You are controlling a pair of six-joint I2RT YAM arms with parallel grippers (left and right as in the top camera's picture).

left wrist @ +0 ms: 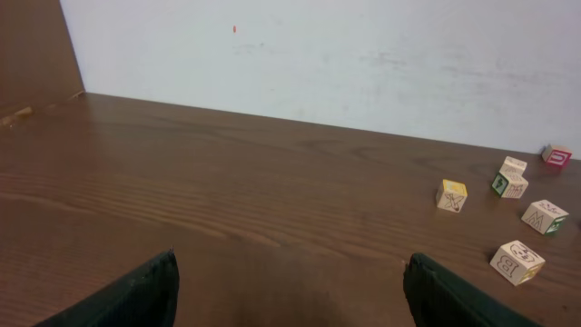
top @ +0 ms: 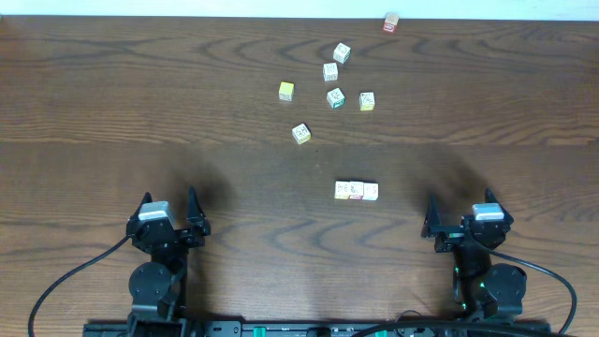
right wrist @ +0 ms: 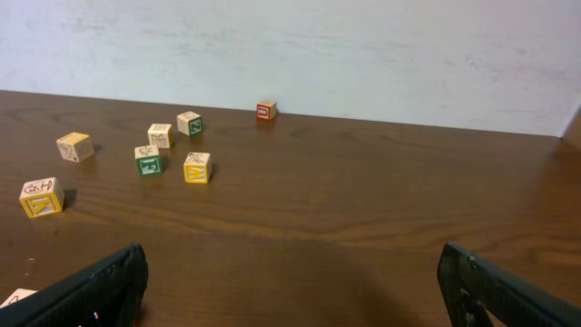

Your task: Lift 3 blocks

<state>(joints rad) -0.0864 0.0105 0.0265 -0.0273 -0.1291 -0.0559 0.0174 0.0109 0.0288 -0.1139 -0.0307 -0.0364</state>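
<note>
Three blocks [top: 357,191]: tiny whitish cubes with small reddish printed marks on top faces, side by side in touching row on table [top: 94,94]. Row lies between arms, somewhat nearer right one. Left end effector [top: 169,202]: jaws spread wide, nothing held, well apart from row. Right end effector [top: 460,208]: jaws fully spread, empty, also clear of row. Scattered other cubes [top: 335,97] lie farther back, with yellow cube [top: 286,91] at cluster's left and reddish cube [top: 391,22] near far edge.
</note>
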